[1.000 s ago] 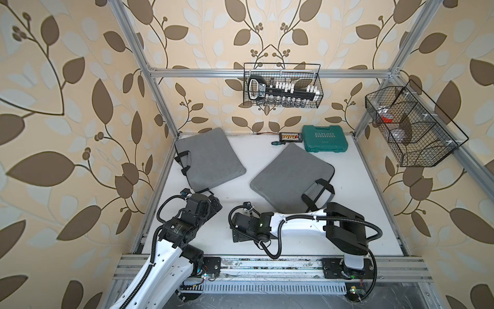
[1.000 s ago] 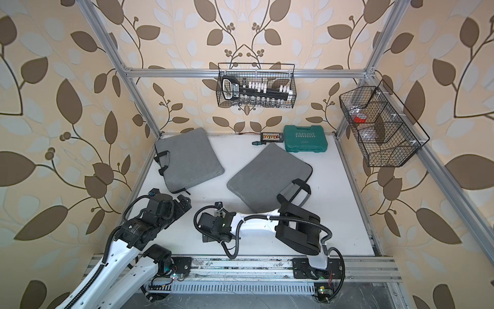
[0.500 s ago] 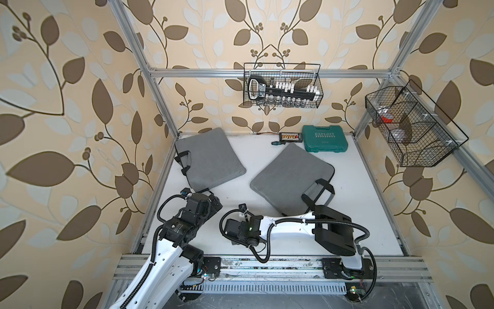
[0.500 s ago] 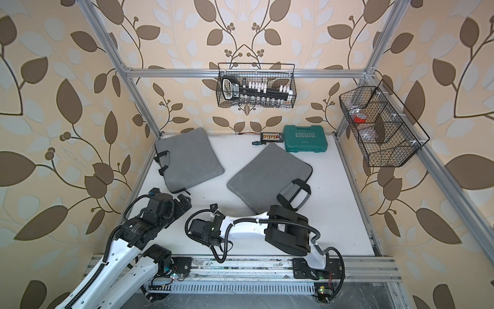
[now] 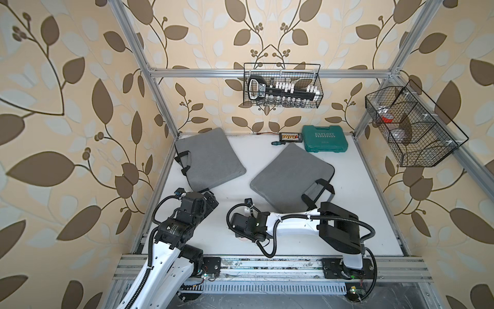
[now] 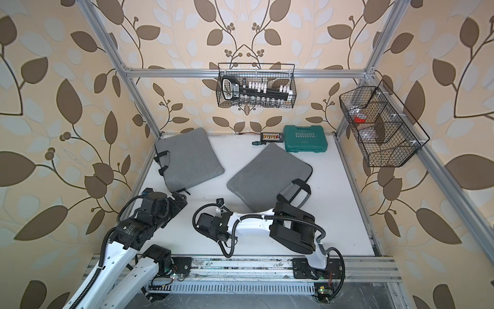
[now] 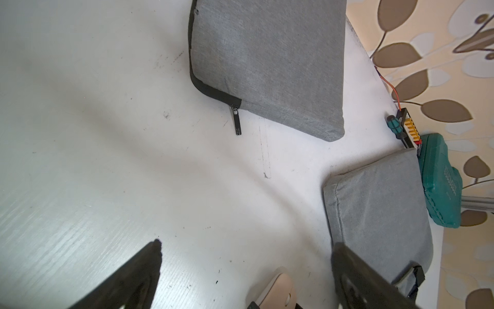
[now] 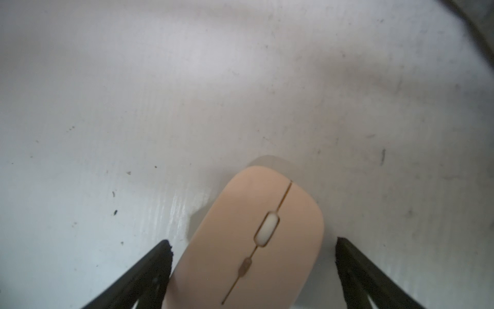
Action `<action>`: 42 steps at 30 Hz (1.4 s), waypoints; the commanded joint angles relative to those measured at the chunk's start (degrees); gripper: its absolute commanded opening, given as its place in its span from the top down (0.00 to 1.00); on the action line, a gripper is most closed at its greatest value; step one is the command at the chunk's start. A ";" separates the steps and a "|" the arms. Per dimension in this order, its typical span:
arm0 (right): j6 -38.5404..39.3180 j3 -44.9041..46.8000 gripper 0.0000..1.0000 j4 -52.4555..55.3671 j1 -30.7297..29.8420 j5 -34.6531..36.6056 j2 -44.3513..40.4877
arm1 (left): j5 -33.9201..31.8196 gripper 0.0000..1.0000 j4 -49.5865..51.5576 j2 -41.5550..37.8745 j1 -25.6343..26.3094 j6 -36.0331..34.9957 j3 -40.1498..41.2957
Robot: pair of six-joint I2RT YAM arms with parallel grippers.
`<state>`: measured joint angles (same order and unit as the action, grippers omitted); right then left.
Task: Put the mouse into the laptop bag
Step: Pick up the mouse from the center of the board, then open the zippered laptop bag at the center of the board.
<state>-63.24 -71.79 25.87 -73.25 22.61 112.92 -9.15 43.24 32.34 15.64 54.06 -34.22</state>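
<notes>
Mouse [image 8: 248,240] flat on the white counter [image 8: 107,107], pale peach, caught right between the jaws of the right gripper [image 8: 252,243]! Its long axis runs nearly along the gripper's reach, skewed a touch. The nose, the end with the white scroll wheel and the button seam, points away from the right wrist, towards the left arm's side of the counter. Those jaws are spread wide, one on each flank of the mouse's rear half, and nothing is pinched.

Over to the left gripper [image 7: 247,244]: its jaws are splayed too, holding nothing, hanging above bare counter. The same mouse [image 7: 272,291] peeks in at the edge of the left wrist view.

In both top views the right gripper [image 5: 240,224] hides the mouse almost entirely.

Two grey laptop bags lie on the counter. The far bag [image 5: 211,157] sits beside the left wall frame, with its black zip pull [image 7: 237,120] lying loose on the counter. The middle bag [image 5: 291,174] is angled, black handles towards the right arm.

Writing now: the green tool case [image 5: 324,139] at the back reads "EXPLOIT". The label on the tool in the wire basket [image 5: 283,88] is too small to read.
</notes>
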 commanded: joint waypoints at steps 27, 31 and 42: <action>-1.43 12.52 0.43 3.40 4.27 -1.73 -11.17 | 18.23 0.01 -14.38 5.17 -0.36 -7.36 -0.20; 0.92 20.81 0.42 2.99 13.72 1.39 -29.92 | 25.95 0.01 -24.33 12.76 1.61 -7.89 -0.67; 19.38 36.53 0.42 -4.70 67.75 -17.18 -68.89 | 9.82 0.06 -30.46 49.23 33.66 -21.18 -29.34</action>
<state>-50.85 -36.84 22.59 -15.22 16.23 42.85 4.89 16.03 74.56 46.30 39.77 -55.20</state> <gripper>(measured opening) 0.583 0.954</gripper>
